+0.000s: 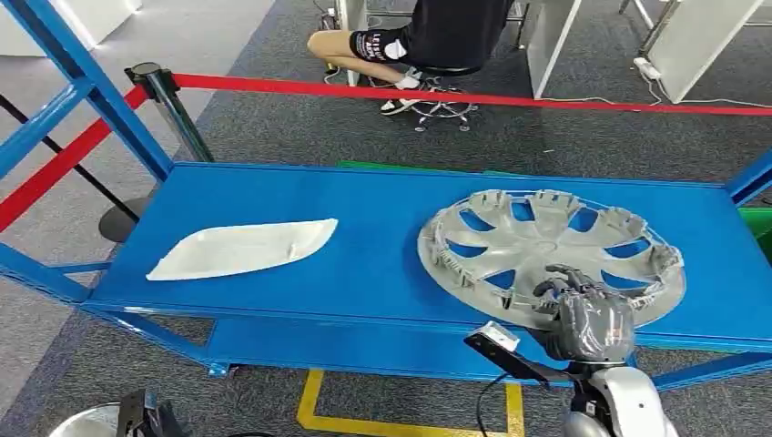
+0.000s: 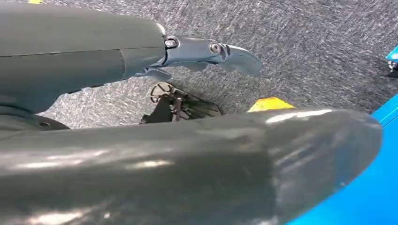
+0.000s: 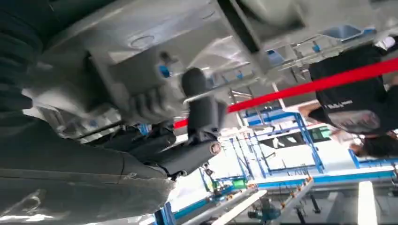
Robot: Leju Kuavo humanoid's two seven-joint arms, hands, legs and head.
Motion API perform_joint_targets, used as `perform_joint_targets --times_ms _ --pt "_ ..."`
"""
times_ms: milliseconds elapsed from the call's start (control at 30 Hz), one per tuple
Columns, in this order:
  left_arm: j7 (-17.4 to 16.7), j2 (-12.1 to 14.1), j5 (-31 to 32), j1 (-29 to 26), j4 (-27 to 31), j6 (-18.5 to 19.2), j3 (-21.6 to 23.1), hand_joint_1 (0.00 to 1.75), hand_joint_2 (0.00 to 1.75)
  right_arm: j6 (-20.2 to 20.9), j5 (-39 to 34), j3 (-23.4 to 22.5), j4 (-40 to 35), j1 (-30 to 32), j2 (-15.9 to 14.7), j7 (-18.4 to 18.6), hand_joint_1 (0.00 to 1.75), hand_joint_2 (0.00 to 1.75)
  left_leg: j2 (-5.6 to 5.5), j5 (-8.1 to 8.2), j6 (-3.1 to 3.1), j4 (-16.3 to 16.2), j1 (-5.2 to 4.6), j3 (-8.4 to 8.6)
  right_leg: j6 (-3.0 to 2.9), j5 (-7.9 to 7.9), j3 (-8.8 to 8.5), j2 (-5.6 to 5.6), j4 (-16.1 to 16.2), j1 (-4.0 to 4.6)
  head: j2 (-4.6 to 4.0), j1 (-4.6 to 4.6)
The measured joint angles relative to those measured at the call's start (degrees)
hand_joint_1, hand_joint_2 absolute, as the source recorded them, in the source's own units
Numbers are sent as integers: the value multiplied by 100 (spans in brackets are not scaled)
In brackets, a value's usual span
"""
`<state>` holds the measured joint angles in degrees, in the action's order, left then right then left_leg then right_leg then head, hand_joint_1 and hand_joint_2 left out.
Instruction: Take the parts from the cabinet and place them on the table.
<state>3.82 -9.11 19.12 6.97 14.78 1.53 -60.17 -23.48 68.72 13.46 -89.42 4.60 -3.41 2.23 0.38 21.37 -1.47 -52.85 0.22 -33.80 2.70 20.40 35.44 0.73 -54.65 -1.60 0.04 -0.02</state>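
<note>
A silver wheel cover (image 1: 546,250) lies flat on the right half of the blue cabinet shelf (image 1: 382,228). A white curved panel (image 1: 241,248) lies on the shelf's left half. My right hand (image 1: 587,314) is at the wheel cover's near rim, its fingers curled over the edge. In the right wrist view the wheel cover's underside (image 3: 187,28) is close above my right hand (image 3: 155,154), with dark fingers (image 3: 202,103) hooked on the rim and the thumb beneath. My left hand (image 2: 94,56) hangs over grey carpet, fingers apart and holding nothing.
Blue frame posts (image 1: 100,91) rise at the shelf's left, and another (image 1: 751,177) at its right. A red barrier belt (image 1: 473,96) on a black stanchion (image 1: 168,105) runs behind the shelf. A person (image 1: 428,36) sits on a stool beyond it. Yellow floor tape (image 1: 314,401) lies below the shelf.
</note>
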Motion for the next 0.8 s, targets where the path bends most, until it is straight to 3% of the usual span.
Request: perform_joint_targets --times_ms 733,767,800 --pt "0 -26 70 5 0 -7 0 0 0 35 22 48 232 -48 -9 22 175 175 -1 1 0 -2 0 1 0 4 0 -1 0 0 0 0" --pt "56 -26 81 4 0 -35 0 0 175 -77 13 48 230 -41 -9 -43 175 175 -1 1 0 -2 0 0 0 4 0 -1 0 0 2 0" --pt "121 -35 101 5 0 -50 0 0 175 -223 9 48 219 -20 -9 -114 175 175 -1 1 0 -2 0 0 0 5 0 -1 0 0 0 2"
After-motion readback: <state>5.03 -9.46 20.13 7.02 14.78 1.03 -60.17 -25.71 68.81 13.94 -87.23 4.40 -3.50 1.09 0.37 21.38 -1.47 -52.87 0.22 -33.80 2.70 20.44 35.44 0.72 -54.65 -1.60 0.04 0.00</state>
